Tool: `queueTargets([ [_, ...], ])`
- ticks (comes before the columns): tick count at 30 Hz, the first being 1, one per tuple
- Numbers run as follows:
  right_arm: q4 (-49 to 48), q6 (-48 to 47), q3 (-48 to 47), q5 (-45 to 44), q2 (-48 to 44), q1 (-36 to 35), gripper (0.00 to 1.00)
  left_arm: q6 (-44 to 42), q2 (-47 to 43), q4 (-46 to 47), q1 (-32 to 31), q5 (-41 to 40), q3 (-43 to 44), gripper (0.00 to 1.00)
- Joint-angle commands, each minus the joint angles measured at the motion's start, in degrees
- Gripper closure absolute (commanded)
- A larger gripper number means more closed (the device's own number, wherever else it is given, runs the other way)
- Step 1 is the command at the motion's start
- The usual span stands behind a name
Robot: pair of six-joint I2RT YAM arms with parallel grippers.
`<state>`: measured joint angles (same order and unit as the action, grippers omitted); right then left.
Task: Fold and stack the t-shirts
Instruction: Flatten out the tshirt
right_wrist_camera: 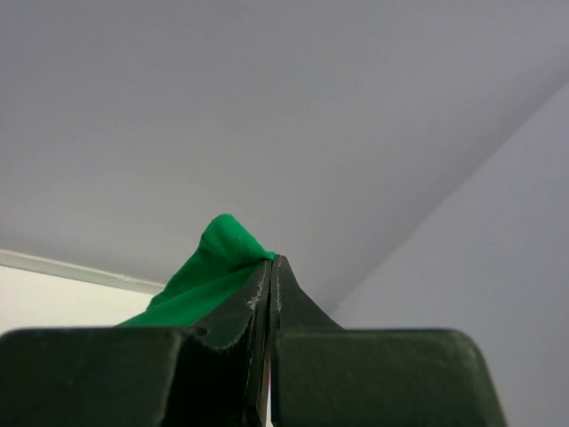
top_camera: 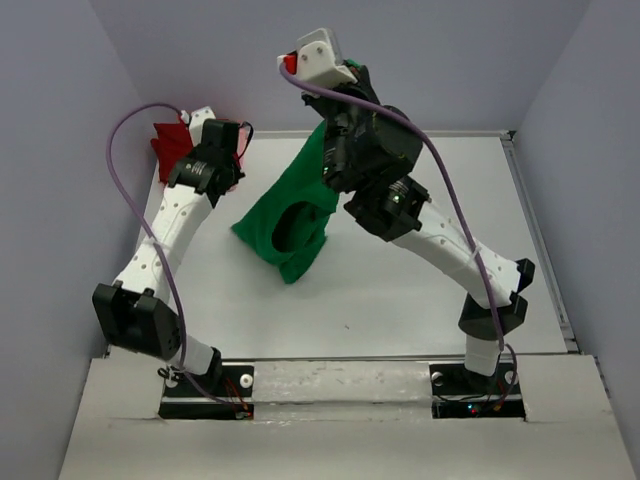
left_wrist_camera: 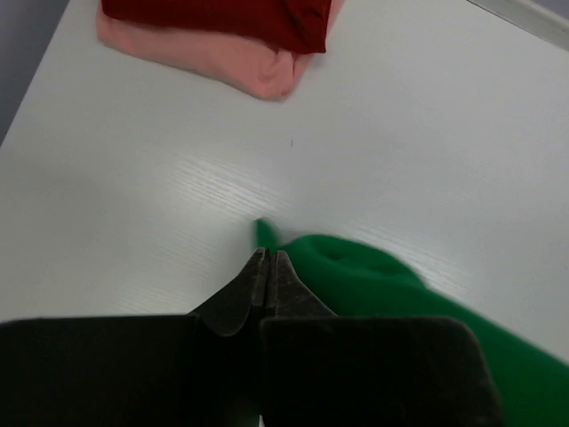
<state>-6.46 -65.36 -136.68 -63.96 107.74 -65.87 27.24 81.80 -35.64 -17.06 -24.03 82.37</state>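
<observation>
Bright green t-shirt (top_camera: 268, 218), limp and crumpled, round opening agape.

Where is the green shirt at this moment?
In the top view, the green shirt hangs mid-table from the right gripper, its lower end on the table, right of the red shirt in the far-left corner.

- The left arm (top_camera: 170, 225) is bending at an elbow that is jutting out to the left, with its forearm reaching away from the base and its wrist sitting low.
- The left gripper (left_wrist_camera: 268, 255) is pressing its fingertips together, empty beside the green t-shirt (left_wrist_camera: 373, 285).
- The right arm (top_camera: 450, 245) is leaning inward from its base and standing tall, with its wrist lifted well above the other arm.
- The right gripper (right_wrist_camera: 271, 262) is pointing up and away, its jaws clamping tight on a peak of the same shirt.
</observation>
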Motion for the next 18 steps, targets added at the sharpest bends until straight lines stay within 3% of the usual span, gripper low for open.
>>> queueTargets([
  [1, -8.65, -5.56, 0.10, -1.69, -5.88, 1.35, 1.00, -5.26, 11.60, -3.37, 3.43, -4.28, 19.72, 0.96],
  [2, -8.66, -5.65, 0.19, -1.95, -5.88, 1.35, 1.00, -5.62, 17.37, -8.00, 4.48, -4.70, 28.46, 0.97],
  [6, -9.53, -6.35, 0.72, -1.87, -5.36, -1.00, 1.00, -6.07, 24.89, -12.78, 7.46, -4.62, 40.73, 0.98],
  [11, -9.71, -6.97, -1.57, -0.37, -3.68, -3.05, 1.00, -6.77, 22.53, -10.77, 10.20, -2.07, 39.81, 0.98],
  [14, -8.58, -4.87, 0.26, -0.55, -3.33, 4.74, 1.00, -7.03, 19.64, -9.63, 10.82, -1.02, 36.99, 0.98],
  [16, -2.01, 1.97, 1.59, -0.64, -3.42, 9.59, 1.00, -7.29, 17.88, -8.67, 10.82, -0.06, 34.45, 0.98],
  [18, 10.97, 13.99, 2.74, 2.69, -3.59, 16.54, 1.00, -7.38, 14.89, -6.12, 10.82, 1.09, 31.99, 0.98],
])
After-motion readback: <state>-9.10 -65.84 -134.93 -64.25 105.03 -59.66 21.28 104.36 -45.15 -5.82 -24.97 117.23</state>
